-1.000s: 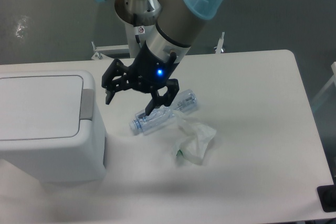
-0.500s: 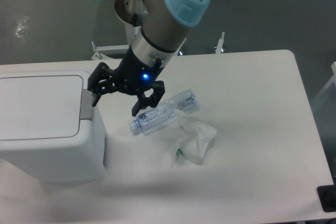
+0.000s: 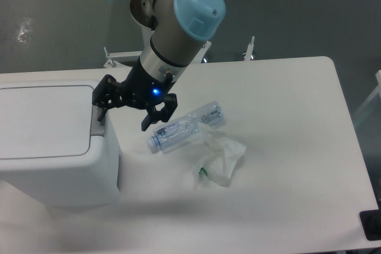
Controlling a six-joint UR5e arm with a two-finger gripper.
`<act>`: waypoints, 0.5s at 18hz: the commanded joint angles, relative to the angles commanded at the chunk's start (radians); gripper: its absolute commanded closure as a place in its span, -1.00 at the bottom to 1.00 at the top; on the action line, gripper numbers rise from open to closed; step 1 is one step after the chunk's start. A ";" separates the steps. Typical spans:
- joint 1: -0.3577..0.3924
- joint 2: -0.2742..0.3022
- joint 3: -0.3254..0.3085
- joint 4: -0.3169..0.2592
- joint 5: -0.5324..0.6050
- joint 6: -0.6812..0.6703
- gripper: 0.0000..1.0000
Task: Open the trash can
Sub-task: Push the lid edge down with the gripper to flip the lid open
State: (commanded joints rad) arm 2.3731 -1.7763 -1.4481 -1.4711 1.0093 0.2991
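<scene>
One pincer (image 3: pixel 123 113) here, and it's mine, with the two black fingers spread wide and nothing between them. The left finger (image 3: pixel 100 100) sits right over the grey push tab (image 3: pixel 97 118) of the trash can (image 3: pixel 56 144), at the tab's far end; I honestly can't tell from this angle whether it's touching or just above it. The other finger (image 3: pixel 156 116) hangs past the can's right side, over the desk (image 3: pixel 286 147), just beside the neck end of the bottle. There's a little blue light glowing on my wrist.

So the trash can is parked on the left side of the desk, a big white boxy thing with rounded corners, running off the left edge of the view. Its flat lid (image 3: pixel 44 122) is down and closed, and the grey tab runs along the lid's right edge.

Other stuff on the desk: a clear plastic bottle (image 3: pixel 186 128) lying on its side, tilted diagonally, a bit right of the can. A crumpled white tissue or wrapper (image 3: pixel 219 157) lies against the bottle on its near side, with a tiny green bit showing at its lower left. Something dark pokes in at the bottom right corner of the view, too cut off to identify.
</scene>
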 joint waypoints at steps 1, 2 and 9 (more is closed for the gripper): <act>0.000 0.000 0.000 0.000 0.008 0.002 -1.00; 0.000 -0.002 0.000 0.000 0.009 0.002 -1.00; -0.002 -0.008 -0.002 0.006 0.014 0.003 -1.00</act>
State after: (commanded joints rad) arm 2.3715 -1.7840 -1.4496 -1.4650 1.0232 0.3022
